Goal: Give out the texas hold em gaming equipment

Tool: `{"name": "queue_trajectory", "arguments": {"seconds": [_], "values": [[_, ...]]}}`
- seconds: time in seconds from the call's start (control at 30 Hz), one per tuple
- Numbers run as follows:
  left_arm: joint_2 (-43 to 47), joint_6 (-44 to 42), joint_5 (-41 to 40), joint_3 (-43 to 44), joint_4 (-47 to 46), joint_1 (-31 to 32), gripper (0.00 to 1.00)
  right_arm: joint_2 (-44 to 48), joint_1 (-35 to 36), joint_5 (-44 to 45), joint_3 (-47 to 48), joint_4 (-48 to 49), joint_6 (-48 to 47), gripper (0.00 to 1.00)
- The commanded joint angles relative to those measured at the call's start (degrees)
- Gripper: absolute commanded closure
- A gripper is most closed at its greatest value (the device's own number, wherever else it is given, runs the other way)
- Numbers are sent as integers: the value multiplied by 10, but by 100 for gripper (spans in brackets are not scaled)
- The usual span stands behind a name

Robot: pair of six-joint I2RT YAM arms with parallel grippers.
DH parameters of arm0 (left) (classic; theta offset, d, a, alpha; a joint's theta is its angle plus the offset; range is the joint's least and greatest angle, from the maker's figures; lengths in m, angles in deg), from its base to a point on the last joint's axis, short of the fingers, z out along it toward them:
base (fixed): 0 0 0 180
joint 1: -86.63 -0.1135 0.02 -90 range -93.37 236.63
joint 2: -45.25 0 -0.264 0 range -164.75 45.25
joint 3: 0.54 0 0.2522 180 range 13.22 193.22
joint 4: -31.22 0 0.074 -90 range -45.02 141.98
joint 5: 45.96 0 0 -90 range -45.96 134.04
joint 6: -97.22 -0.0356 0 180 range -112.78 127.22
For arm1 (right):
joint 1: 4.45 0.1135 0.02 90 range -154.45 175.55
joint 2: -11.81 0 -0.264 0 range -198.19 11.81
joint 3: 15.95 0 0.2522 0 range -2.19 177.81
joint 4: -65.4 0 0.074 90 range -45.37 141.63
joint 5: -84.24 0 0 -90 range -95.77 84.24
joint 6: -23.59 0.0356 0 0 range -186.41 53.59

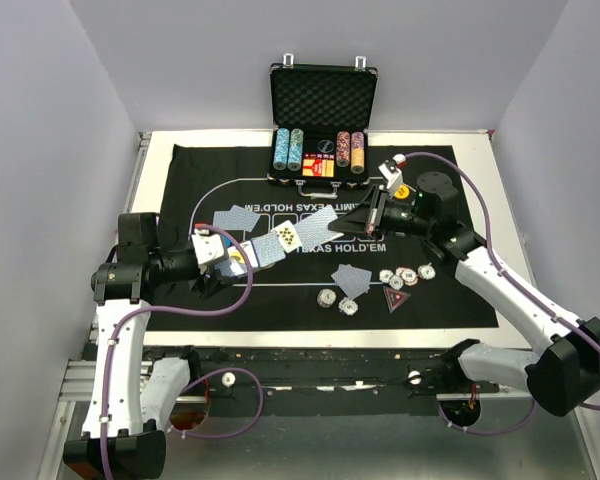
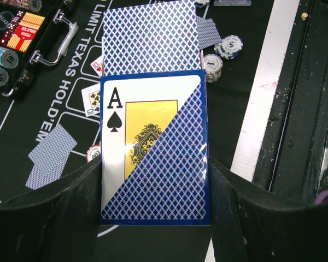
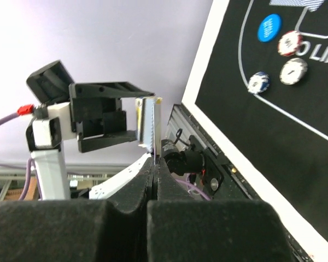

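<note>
Deck (image 2: 153, 158) of blue-backed cards is clamped between the left gripper (image 2: 154, 188) fingers and held above the mat's 8 o'clock area. Its box's top face shows an ace of spades corner plus a diagonal blue lattice half. The stack of cards, backs up, sticks out past its box's far end toward 2 o'clock. A separate card, clear of the deck, is in the right gripper (image 3: 153, 168), jaws pressed together on a thin edge-on sliver, apparently that card. That arm hangs over the mat at 1 o'clock from centre. Right wrist view shows the deck edge-on in the left fingers, just beyond the closed tips.

On the mat (image 1: 460, 300):
- face-down pair (image 1: 352, 279) at 5 o'clock of centre
- second pair (image 1: 235, 218) at 10 o'clock
- face-up card (image 2: 94, 100) in a printed box near centre
- striped chips (image 1: 406, 274) clustered at 4 o'clock
- two loose chips (image 1: 326, 296) at 6 o'clock
- red triangular marker (image 1: 396, 297) just below the cluster; touching or not, cannot tell
- blue button (image 3: 269, 27) near some chips, seen clearly only from the right wrist

Case (image 1: 323, 120) stands open at 12 o'clock with chip rows inside.
</note>
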Motion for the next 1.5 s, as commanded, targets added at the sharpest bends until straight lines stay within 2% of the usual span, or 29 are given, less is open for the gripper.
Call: {"name": "queue_trajectory", "arguments": {"seconds": [0.0, 0.23, 0.47, 0.87, 0.93, 1.0, 1.17, 1.4, 1.47], "values": [[8, -2, 15, -4, -14, 3, 63, -8, -41, -7, -24, -12, -15, 99], [13, -1, 13, -3, -11, 2, 63, -88, -97, 60, -37, -37, -78, 99], [20, -1, 11, 0, -6, 2, 63, -232, -119, 134, -3, -38, -146, 99], [22, -3, 7, 5, 2, 2, 64, -370, -127, 223, 62, -46, -207, 98], [24, -3, 7, 4, 1, 3, 64, -383, -127, 251, 78, -83, -219, 91], [24, -4, 7, 3, 1, 2, 63, -378, -127, 294, 82, -111, -229, 76], [21, -8, 8, -1, -1, 3, 63, -351, -126, 340, 86, -155, -251, 54], [16, -7, 11, 5, 1, 3, 64, -324, -101, 380, 120, -208, -271, 48], [17, -8, 9, 4, 1, 3, 63, -308, -90, 379, 110, -180, -271, 48]]}}
